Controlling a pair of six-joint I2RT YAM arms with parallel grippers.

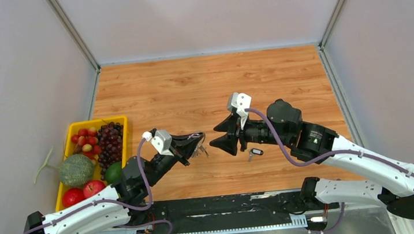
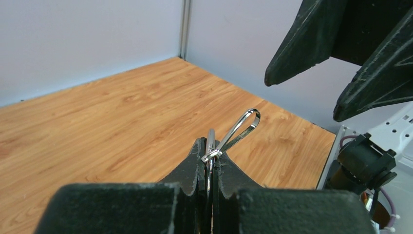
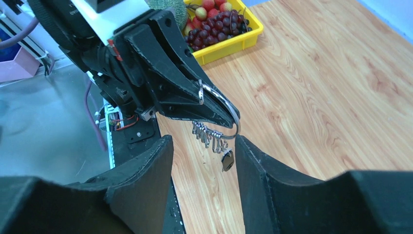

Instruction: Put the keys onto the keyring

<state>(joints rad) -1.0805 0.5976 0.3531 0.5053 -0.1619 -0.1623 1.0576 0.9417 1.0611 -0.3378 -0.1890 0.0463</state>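
Note:
My left gripper [image 1: 196, 142] is shut on the keyring [image 1: 197, 136], a thin silver ring held above the table. In the left wrist view the ring [image 2: 242, 127] sticks out from between the shut fingers. In the right wrist view the ring [image 3: 225, 104] carries a cluster of silver keys [image 3: 208, 136] and one black-headed key [image 3: 227, 160] hanging at its end. The other black-headed key [image 1: 255, 153] lies on the table under my right arm. My right gripper [image 1: 218, 135] is open and empty, facing the ring from the right at close range, jaws about half open.
A yellow tray [image 1: 122, 119] of fruit stands at the left, also in the right wrist view [image 3: 234, 45]. The walls enclose the wooden table [image 1: 213, 87] on three sides. A black rail runs along the near edge [image 1: 225, 205].

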